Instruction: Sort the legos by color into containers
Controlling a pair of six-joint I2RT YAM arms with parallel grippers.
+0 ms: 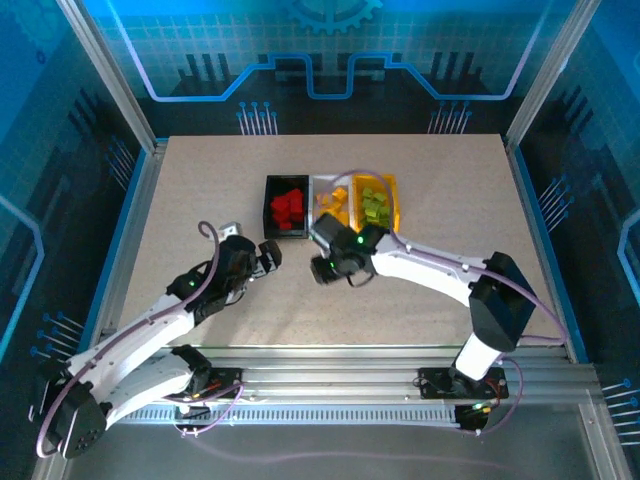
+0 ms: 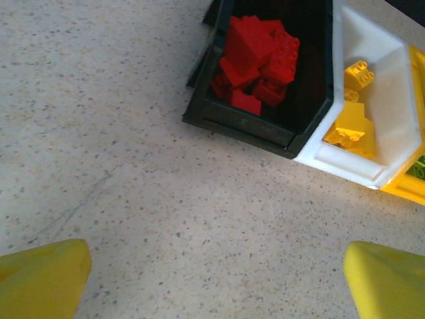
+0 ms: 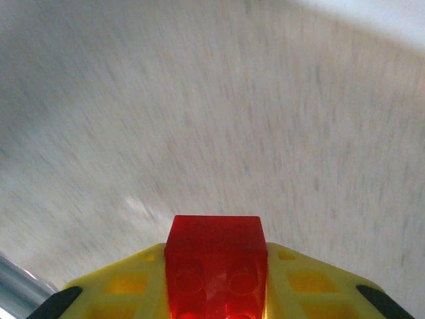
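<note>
The right tool (image 1: 326,268) is clenched on a red brick (image 3: 216,249) over the worktop (image 3: 199,100); the left tool (image 2: 216,286) hangs released, fingers (image 2: 40,279) wide apart, near the black bin (image 2: 199,116) of red legos (image 2: 255,56); beside it in a row stand the white bin (image 2: 392,80) with yellow bricks (image 2: 352,126) and the yellow bin (image 1: 392,190) with green bricks (image 1: 374,208).

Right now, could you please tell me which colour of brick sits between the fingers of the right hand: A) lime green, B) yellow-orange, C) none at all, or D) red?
D: in the right wrist view a red brick sits gripped between the yellow fingers of the right hand.
</note>
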